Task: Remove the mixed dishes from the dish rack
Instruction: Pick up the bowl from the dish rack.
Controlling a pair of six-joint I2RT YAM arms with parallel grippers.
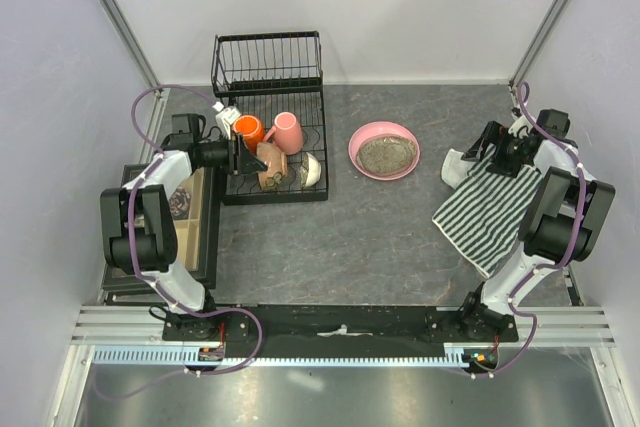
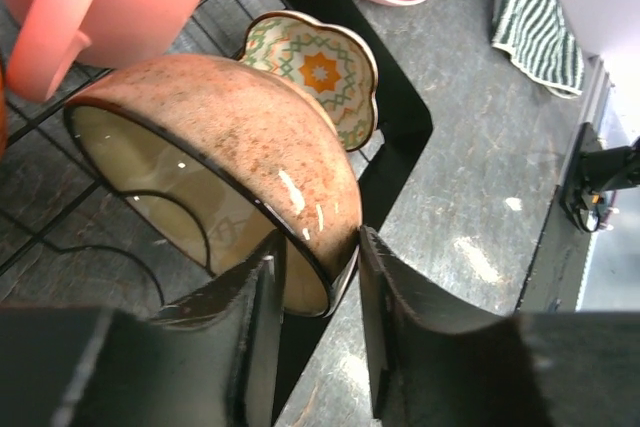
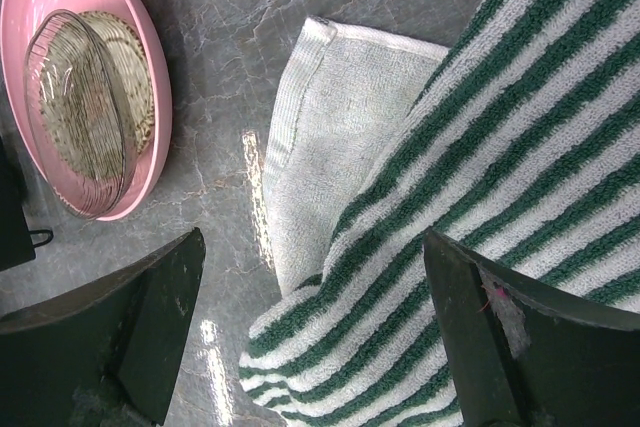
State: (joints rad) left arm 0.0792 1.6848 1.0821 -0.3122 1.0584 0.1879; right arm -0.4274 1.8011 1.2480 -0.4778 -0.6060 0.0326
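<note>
The black wire dish rack (image 1: 268,67) stands at the back left. On its base are an orange mug (image 1: 250,130), a pink mug (image 1: 288,132), a tan-brown bowl (image 1: 270,167) on its edge and a small white patterned bowl (image 1: 313,169). My left gripper (image 1: 240,157) straddles the tan-brown bowl's (image 2: 220,137) rim, one finger inside and one outside, closing on it (image 2: 318,282). The patterned bowl (image 2: 320,72) leans to the right of it. The wide pink dish (image 1: 383,150) lies on the table, right of the rack. My right gripper (image 3: 315,317) is open and empty over the striped cloth.
The green-striped cloth (image 1: 490,209) lies at the right, under the right arm, and shows in the right wrist view (image 3: 450,197). A black-framed box of trinkets (image 1: 190,217) sits left of the rack. Walls close the cell on three sides.
</note>
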